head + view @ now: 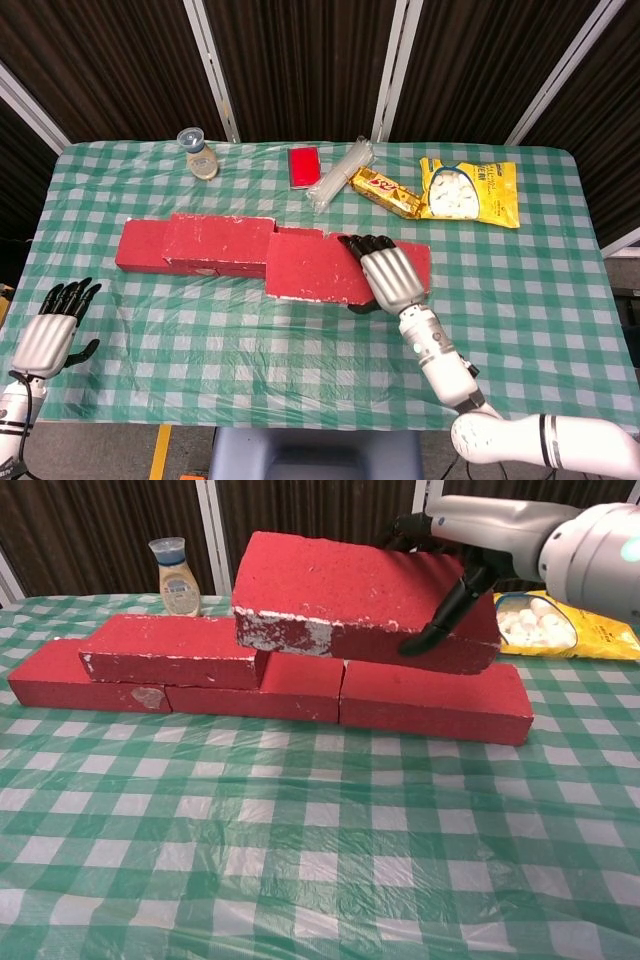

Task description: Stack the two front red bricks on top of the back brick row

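Your right hand [470, 540] holds the red brick [350, 595] aloft above the back brick row [400, 695], its left edge beside the stacked brick [175, 650]. At eight o'clock, your left hand [45, 335] hangs, fingers apart, off the bench [300, 330].

The red brick [340, 595] looks matt and rough, chipped white; the tablecloth [300, 860] has a glossy plastic cover.

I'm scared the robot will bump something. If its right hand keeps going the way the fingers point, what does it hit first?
Probably the candy bar. The right hand points toward the table's far edge while holding the brick. Depth is unclear, and it may pass above.
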### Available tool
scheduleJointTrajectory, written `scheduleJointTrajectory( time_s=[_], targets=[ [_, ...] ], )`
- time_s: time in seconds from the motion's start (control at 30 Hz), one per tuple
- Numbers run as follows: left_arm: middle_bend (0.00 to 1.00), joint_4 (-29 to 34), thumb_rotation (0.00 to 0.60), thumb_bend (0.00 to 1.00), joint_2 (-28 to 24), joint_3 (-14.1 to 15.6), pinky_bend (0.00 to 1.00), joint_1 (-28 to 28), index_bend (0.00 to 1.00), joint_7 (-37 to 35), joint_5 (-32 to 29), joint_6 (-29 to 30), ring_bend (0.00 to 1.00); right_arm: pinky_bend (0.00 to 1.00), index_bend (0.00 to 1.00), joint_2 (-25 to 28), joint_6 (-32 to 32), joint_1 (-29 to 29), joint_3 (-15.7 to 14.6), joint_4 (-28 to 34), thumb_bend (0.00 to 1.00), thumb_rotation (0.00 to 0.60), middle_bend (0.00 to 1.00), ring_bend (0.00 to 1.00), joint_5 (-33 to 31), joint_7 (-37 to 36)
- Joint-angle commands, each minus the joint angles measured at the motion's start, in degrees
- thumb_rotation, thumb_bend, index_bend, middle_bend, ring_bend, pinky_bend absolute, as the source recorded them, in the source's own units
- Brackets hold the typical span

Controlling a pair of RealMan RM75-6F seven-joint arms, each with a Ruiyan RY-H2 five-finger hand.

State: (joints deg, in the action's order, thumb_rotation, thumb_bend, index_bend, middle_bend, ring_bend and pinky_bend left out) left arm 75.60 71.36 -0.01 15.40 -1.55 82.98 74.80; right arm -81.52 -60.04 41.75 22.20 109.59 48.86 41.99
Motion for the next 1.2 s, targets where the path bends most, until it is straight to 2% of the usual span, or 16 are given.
scheduleJointTrajectory(
  time_s=[0.03, 0.23, 0.4, 0.53, 0.87, 1.2],
  targets=[
    [0.00, -0.61, 0.600, 0.31, 0.97, -0.87, 0.01, 0.24, 0.00, 1.06, -1.29, -1.02, 0.00, 0.49, 0.49, 1.01, 5.48, 5.61, 2.63, -6.92, 0.09, 0.600, 0.40, 0.42, -5.81, -2.38],
    [0.00, -1.94, 0.600, 0.31, 2.11, -1.74, 0.01, 0.54, 0.00, 2.66, -3.10, -2.65, 0.00, 0.49, 0.49, 0.39, 11.51, 11.54, 2.34, -16.50, 0.09, 0.600, 0.40, 0.42, -12.06, -3.93],
    [0.00, -2.64, 0.600, 0.31, 2.33, -2.36, 0.01, 0.46, 0.00, 2.85, -3.63, -2.63, 0.00, 0.49, 0.49, 0.67, 17.68, 13.60, 0.45, -22.65, 0.09, 0.600, 0.40, 0.42, -13.48, -8.14],
    [0.00, -2.98, 0.600, 0.31, 2.46, -2.68, 0.01, 0.40, 0.00, 2.91, -3.80, -2.56, 0.00, 0.49, 0.48, 0.57, 19.93, 14.62, -1.48, -25.53, 0.09, 0.600, 0.40, 0.42, -12.63, -10.31],
    [0.00, -3.36, 0.600, 0.31, 2.72, -2.90, 0.01, 0.53, 0.00, 2.82, -3.77, -3.23, 0.00, 0.49, 0.48, -0.02, 20.24, 16.07, -5.23, -28.26, 0.10, 0.600, 0.40, 0.42, -11.45, -13.93],
    [0.00, -4.19, 0.600, 0.31, 3.25, -3.18, 0.01, 0.87, 0.00, 3.15, -4.11, -4.22, 0.00, 0.49, 0.47, -3.51, 17.68, 19.59, -6.58, -31.18, 0.10, 0.600, 0.40, 0.42, -16.36, -13.42]
  ],
)
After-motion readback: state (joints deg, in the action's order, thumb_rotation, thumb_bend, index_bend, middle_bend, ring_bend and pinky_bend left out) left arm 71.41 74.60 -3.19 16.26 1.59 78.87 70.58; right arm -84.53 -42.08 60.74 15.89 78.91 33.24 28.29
